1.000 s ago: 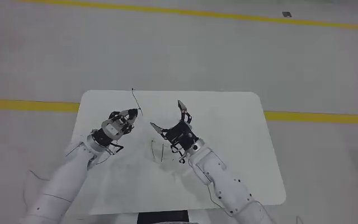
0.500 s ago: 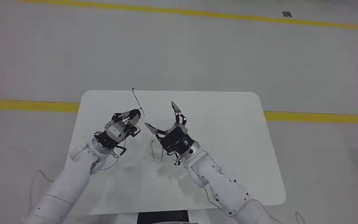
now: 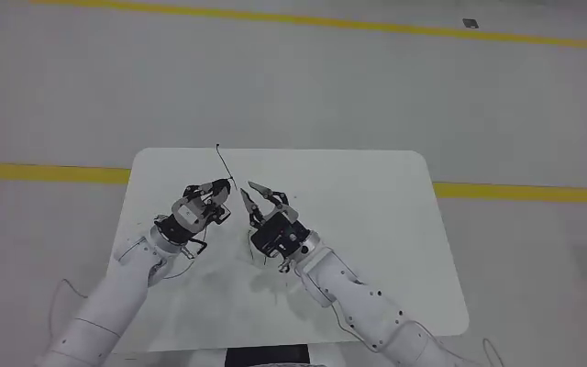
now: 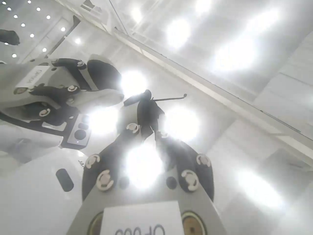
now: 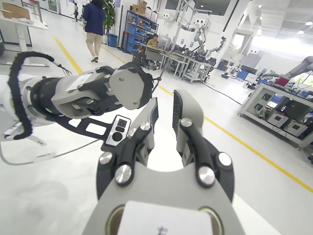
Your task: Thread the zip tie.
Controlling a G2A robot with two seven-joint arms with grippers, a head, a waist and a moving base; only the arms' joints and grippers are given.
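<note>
Nearest the robot, the two arms come onto the white bench (image 3: 385,202) from 7 and 5 o'clock in the top view and meet over its middle-left part. The right claw (image 3: 251,193) sits at 3 o'clock of the left claw (image 3: 220,189), and the two are just beside each other.

The right claw's (image 5: 165,101) fingers stand apart with a narrow gap. Their ribbed pads (image 5: 177,108) face one another and nothing lies between them.

The left claw (image 4: 146,103) is pressed together on the zip tie (image 3: 223,163), gripping it near its lower end. From that grip the thin black strip stands clear of the bench and runs toward 12 o'clock, leaning a little to 11. Its free tip shows against the bench's far edge. From the left wrist the zip tie (image 4: 171,98) sticks out past the closed fingertips and ends in a small bend. Which end of the tie this is cannot be told.

The right claw's fingertips lie just beside the strip's lower part, at its 3 o'clock, and whether they touch it is unclear.

Beyond the bench lies grey floor, with a yellow line (image 3: 514,191) running out at 3 and 9 o'clock and another far off at 12 o'clock.
</note>
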